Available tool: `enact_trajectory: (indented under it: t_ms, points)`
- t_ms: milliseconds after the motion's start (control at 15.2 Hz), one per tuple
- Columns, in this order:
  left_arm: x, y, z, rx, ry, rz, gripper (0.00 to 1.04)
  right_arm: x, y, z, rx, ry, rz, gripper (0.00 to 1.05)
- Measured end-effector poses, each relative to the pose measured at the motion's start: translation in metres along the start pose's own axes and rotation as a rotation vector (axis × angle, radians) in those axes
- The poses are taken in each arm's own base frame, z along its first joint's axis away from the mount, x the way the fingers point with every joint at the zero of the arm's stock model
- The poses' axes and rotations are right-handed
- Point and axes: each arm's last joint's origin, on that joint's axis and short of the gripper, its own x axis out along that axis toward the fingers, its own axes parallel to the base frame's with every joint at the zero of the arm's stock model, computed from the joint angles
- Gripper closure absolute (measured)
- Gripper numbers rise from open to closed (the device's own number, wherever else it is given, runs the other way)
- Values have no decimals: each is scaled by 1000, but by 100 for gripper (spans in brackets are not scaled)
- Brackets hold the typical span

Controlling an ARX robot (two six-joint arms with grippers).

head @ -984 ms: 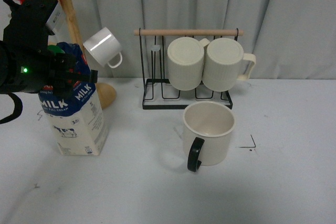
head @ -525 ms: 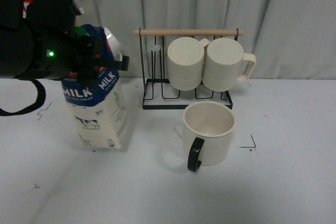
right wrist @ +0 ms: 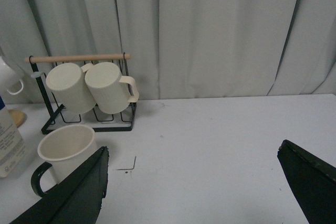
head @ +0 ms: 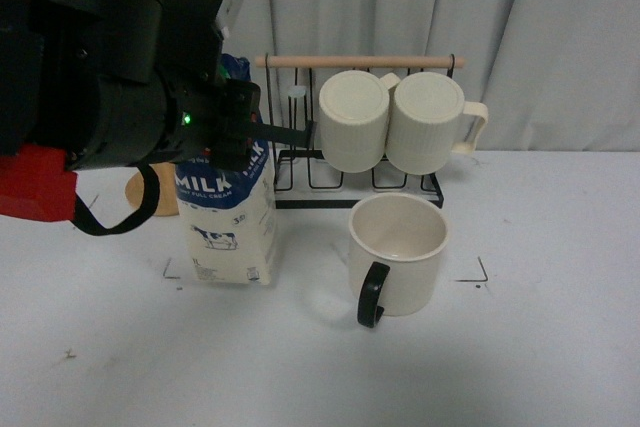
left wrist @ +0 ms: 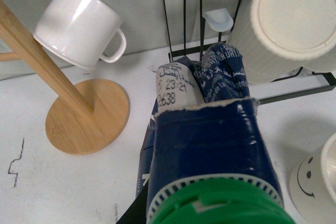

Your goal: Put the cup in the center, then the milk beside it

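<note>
The cup (head: 397,254), cream-white with a black handle turned toward me, stands upright on the white table (head: 520,347) between black corner marks. Its smiley face shows in the left wrist view (left wrist: 315,179); it does not show in the right wrist view (right wrist: 65,153). The milk (head: 232,225) is held slightly above the table just left of the cup, a small gap between them. My left gripper (head: 235,132) is shut on the milk's dark blue top; the green cap (left wrist: 220,205) fills the left wrist view. My right gripper (right wrist: 202,190) is open and empty over bare table right of the cup.
A black wire rack (head: 360,182) with a wooden bar holds two ribbed cream mugs (head: 400,119) right behind the cup. A wooden mug tree's base (left wrist: 86,116) with a small white mug (left wrist: 81,22) stands behind the milk. A red mug (head: 35,195) shows at the left edge.
My left arm has carried the milk rightward from the table's left side to just left of the cup. The cup and rack have not moved.
</note>
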Motion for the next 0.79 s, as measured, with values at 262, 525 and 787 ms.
enact_trajectory:
  t_ms: [262,525,787]
  points:
    - [6,-19,-11,-7,10,-33,86,0,0,0,0,0,0,6]
    - [6,-26,-13,-41,9,-49,86,0,0,0,0,0,0,6]
    - [9,-36,-13,-51,-16,-48,80,0,0,0,0,0,0,6]
